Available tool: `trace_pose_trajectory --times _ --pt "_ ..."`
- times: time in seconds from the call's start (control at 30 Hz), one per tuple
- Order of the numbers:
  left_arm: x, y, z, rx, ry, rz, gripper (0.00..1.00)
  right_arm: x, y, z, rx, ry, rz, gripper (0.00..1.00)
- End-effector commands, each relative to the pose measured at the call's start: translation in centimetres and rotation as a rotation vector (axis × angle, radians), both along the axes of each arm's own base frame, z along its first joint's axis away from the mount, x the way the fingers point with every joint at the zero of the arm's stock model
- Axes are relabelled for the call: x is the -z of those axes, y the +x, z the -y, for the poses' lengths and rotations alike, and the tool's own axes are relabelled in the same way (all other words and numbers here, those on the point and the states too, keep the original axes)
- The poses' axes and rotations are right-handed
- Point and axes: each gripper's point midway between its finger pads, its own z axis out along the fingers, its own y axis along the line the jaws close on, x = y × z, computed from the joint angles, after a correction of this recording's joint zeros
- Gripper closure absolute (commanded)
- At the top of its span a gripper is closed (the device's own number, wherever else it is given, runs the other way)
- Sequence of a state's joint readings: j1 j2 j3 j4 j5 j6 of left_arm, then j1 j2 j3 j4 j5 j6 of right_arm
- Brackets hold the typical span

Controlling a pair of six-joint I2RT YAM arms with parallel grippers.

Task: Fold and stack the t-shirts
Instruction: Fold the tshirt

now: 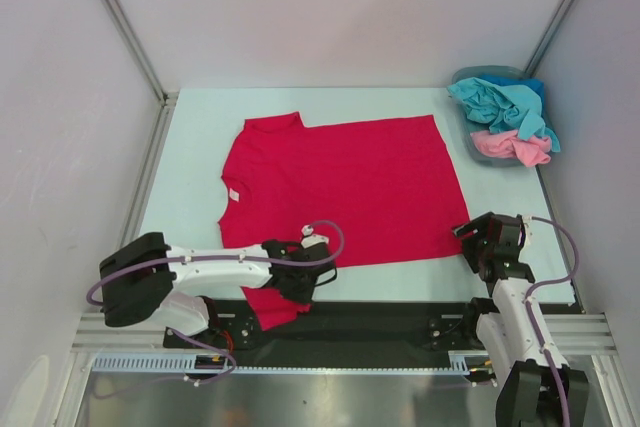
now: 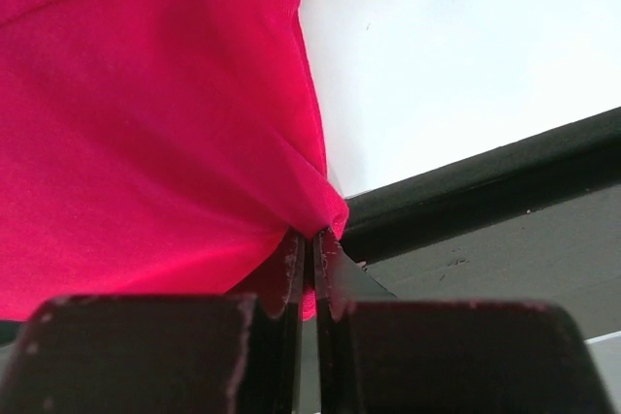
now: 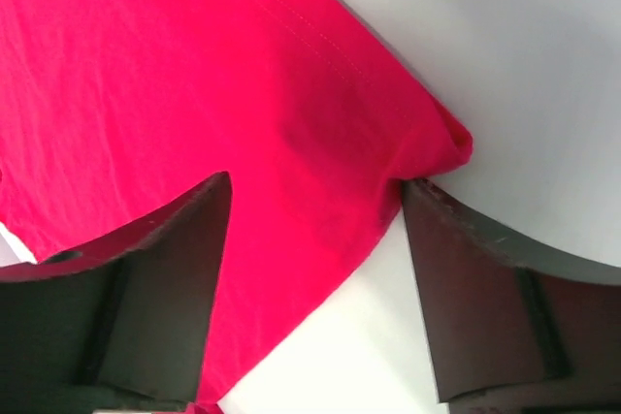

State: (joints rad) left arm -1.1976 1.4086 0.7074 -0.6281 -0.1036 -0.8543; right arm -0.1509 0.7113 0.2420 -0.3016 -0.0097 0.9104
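A crimson red t-shirt (image 1: 340, 187) lies spread flat on the pale table, its small white neck label (image 1: 232, 193) at the left. My left gripper (image 1: 303, 279) is at the shirt's near left edge by the sleeve. In the left wrist view that gripper (image 2: 312, 244) is shut on a bunched fold of the red t-shirt (image 2: 146, 143). My right gripper (image 1: 472, 247) sits at the shirt's near right corner. In the right wrist view it (image 3: 315, 186) stands open, its fingers astride the corner of the red t-shirt (image 3: 194, 75).
At the back right a blue-grey basket (image 1: 490, 74) holds a teal-blue shirt (image 1: 500, 102) and a light pink shirt (image 1: 510, 145). A black rail (image 1: 390, 317) runs along the table's near edge, and the red sleeve overhangs it. White walls close in the left, back and right.
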Motion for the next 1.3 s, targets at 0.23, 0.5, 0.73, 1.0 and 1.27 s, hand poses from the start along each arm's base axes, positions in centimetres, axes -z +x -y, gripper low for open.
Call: trace_pose_trajectory --times 0.23,0.5,0.73,1.0,1.27 --pt "-2.7 1.5 1.7 -0.012 -0.062 0.076 1.0 -0.8 0.5 -0.2 -0.012 0.013 0.02 1.0" --pt "-5.4 2.7 1.1 -0.101 -0.104 0.155 1.0 -1.5 0.3 -0.1 -0.021 -0.005 0.031 1.0" --pt "-7.5 3.0 -0.4 -0.175 -0.116 0.197 1.0 -2.5 0.8 -0.1 -0.033 -0.013 0.052 1.0" --pt "-9.1 4.0 -2.6 -0.266 -0.049 0.262 0.99 -4.4 3.0 -0.2 -0.044 -0.001 0.088 1.0" --pt "-10.7 5.4 -2.8 -0.316 -0.025 0.316 1.0 -6.2 4.5 -0.1 -0.062 -0.006 0.114 1.0"
